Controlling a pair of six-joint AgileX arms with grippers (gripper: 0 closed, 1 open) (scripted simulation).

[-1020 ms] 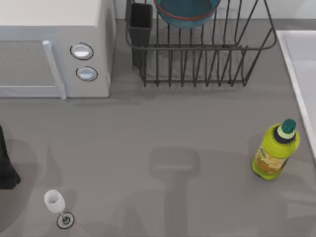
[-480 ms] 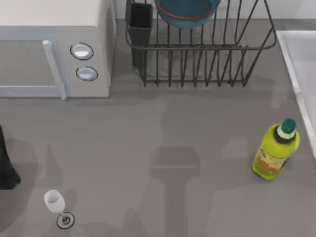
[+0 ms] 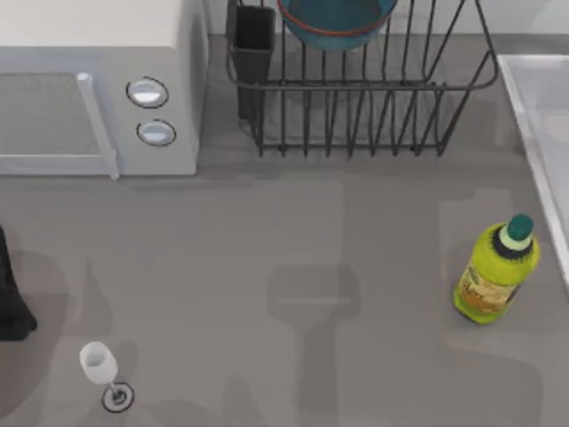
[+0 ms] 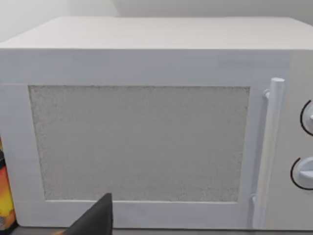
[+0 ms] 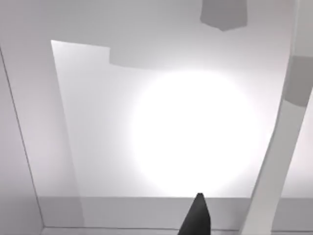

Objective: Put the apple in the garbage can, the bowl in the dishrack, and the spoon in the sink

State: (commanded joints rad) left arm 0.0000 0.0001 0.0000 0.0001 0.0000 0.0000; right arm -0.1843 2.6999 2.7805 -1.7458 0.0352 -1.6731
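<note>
The bowl point(image 3: 336, 22), teal inside with a reddish-brown rim, stands in the dark wire dishrack point(image 3: 356, 116) at the back of the table. The pale sink point(image 3: 533, 107) runs along the right edge. In the right wrist view, a dark tip of my right gripper point(image 5: 196, 220) hangs over the sink's white basin point(image 5: 195, 137). The left wrist view has a dark tip of my left gripper point(image 4: 98, 220) low in front of the microwave door point(image 4: 142, 142). The apple, the spoon and the garbage can are out of view.
A white microwave point(image 3: 98, 80) fills the back left. A yellow-green bottle point(image 3: 496, 271) stands near the sink, and a white wine glass point(image 3: 100, 365) near the front left. A dark shape point(image 3: 11, 294) sits at the left edge.
Faint shadows on the table have shifted toward the bottle and the sink. The bowl, bottle and wine glass have not moved.
</note>
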